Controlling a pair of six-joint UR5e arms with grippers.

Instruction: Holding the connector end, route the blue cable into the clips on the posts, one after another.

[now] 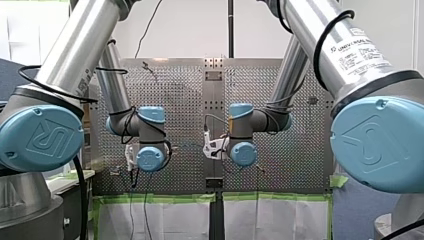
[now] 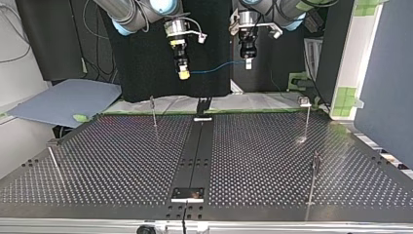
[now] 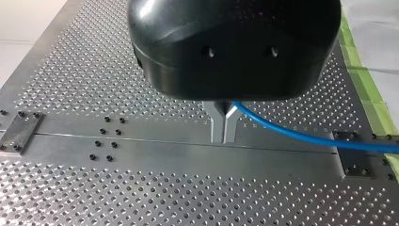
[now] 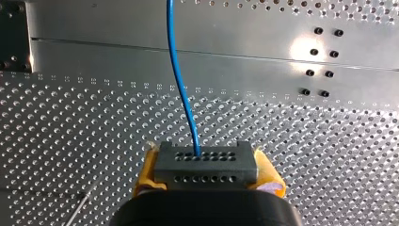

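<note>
Table: perforated metal table (image 2: pixel 122 161), with a dark centre strip (image 2: pixel 197 151) running near to far in the top view.
Near-left post: thin metal near-left post (image 2: pixel 52 158), close to the table's left edge, with open holes all round it.
Far-left post: thin metal far-left post (image 2: pixel 154 111), upright near the far edge; the clip at its top is too small to read.
Right pincer: my right gripper (image 2: pixel 183 74), in the air left of centre beyond the far-left post, its yellow pads (image 4: pixel 146 172) clamped on either side of the dark grey connector block (image 4: pixel 205 162).
Cable: blue cable (image 2: pixel 214 68), leaving the middle of the block's upper row of holes and slung through the air between the two pincers, sagging slightly, well apart from every post.
Left pincer: my left gripper (image 2: pixel 248 63), in the air right of centre, its metal fingers (image 3: pixel 217 125) pressed together on the cable, which runs out sideways over the table.
Far-right post: thin metal far-right post (image 2: pixel 307 119), upright near the far right corner.
Near-right post: thin metal near-right post (image 2: pixel 314 180), upright nearer the right edge, with bare perforated surface between it and the centre strip.
</note>
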